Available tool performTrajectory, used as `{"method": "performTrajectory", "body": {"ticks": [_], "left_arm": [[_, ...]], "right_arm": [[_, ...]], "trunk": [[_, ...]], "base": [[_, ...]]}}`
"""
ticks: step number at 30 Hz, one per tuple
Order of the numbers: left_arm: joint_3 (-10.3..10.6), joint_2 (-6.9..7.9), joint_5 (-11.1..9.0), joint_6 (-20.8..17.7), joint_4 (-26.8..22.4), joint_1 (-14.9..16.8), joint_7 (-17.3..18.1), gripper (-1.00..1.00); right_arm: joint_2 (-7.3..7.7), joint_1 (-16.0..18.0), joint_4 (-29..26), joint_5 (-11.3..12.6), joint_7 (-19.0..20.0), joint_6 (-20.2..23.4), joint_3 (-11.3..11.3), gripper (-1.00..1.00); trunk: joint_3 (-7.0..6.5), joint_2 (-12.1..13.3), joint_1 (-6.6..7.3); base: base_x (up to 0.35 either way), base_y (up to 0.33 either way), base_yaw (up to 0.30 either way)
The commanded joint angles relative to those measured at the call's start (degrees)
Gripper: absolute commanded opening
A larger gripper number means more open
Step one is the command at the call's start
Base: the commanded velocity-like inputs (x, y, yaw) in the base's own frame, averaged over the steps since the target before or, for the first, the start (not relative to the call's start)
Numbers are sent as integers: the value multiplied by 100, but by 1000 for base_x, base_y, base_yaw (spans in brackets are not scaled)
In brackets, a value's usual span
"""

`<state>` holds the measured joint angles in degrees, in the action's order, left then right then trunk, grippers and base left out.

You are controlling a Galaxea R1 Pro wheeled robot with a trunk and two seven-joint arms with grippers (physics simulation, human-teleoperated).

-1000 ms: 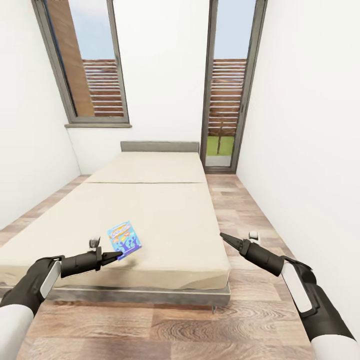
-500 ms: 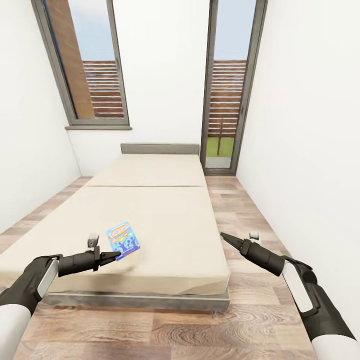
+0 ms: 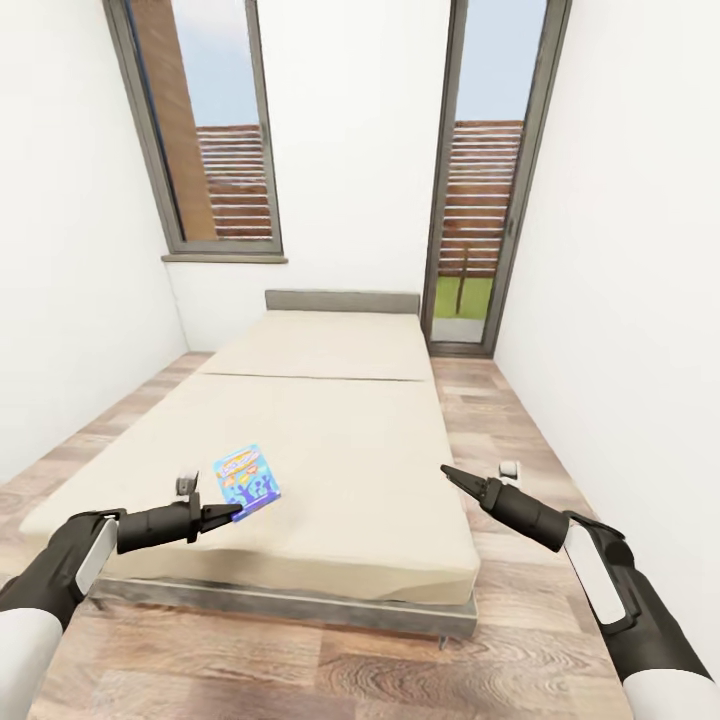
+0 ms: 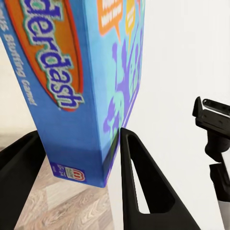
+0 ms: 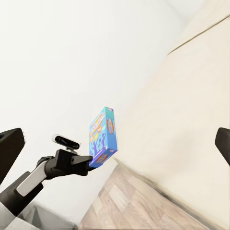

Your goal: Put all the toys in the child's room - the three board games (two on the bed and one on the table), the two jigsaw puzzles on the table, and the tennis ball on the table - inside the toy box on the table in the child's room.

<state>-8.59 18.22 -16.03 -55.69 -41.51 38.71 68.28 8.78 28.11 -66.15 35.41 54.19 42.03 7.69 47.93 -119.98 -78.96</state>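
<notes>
The left gripper (image 3: 232,513) was clamped on the lower edge of a small blue board game (image 3: 246,479), holding it up off the bed (image 3: 330,450). In the head view the box stood tilted over the near left part of the mattress, its printed face toward the camera. The left wrist view showed the same box (image 4: 81,86) close up, wedged between the two dark fingers (image 4: 139,182), lettering on an orange band running along its face. From the right wrist view the box (image 5: 102,136) was seen edge-on, upright in the left gripper (image 5: 88,162), with the beige mattress (image 5: 191,120) beyond it and wood floor (image 5: 139,206) below.

The right gripper (image 3: 452,476) was held out over the floor (image 3: 520,430) beside the bed's right edge, holding nothing. In the head view its fingers looked drawn to a narrow point, while in the right wrist view two dark tips (image 5: 10,148) sat at opposite edges of the frame, well apart; I could not tell its true opening.

The bed ran away from the robot to a grey headboard (image 3: 342,301) against the far wall. A window (image 3: 205,140) stood at the far left, a tall glass door (image 3: 480,190) at the far right
</notes>
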Motion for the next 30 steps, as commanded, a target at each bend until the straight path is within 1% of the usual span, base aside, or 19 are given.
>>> {"method": "performTrajectory", "body": {"ticks": [1, 10, 17, 24, 30], "left_arm": [[-1, -1, -1, -31, 3, 5, 7, -100], [0, -2, 5, -32, 3, 5, 2, -100], [5, -2, 11, -33, 3, 5, 1, -100], [6, -2, 12, -31, 3, 5, -6, -100], [6, -2, 12, -30, -4, 5, -7, -100]], "right_arm": [[1, 2, -2, 19, 4, 33, 4, 100], [-10, 2, -7, 11, -3, 34, -4, 100], [-46, 2, -10, 2, -17, 41, -10, 100], [-65, 2, -11, 8, -364, 64, -15, 100], [-69, 2, -12, 8, -436, 68, -43, 100]], "trunk": [[-13, 39, 24], [-169, 400, 221], [-280, 681, 375], [-384, 962, 529], [-472, 1202, 660]], "base": [[0, 0, 275], [-10, 0, 280], [-137, 0, 282], [-24, 0, 282], [-2, 0, 282]]}}
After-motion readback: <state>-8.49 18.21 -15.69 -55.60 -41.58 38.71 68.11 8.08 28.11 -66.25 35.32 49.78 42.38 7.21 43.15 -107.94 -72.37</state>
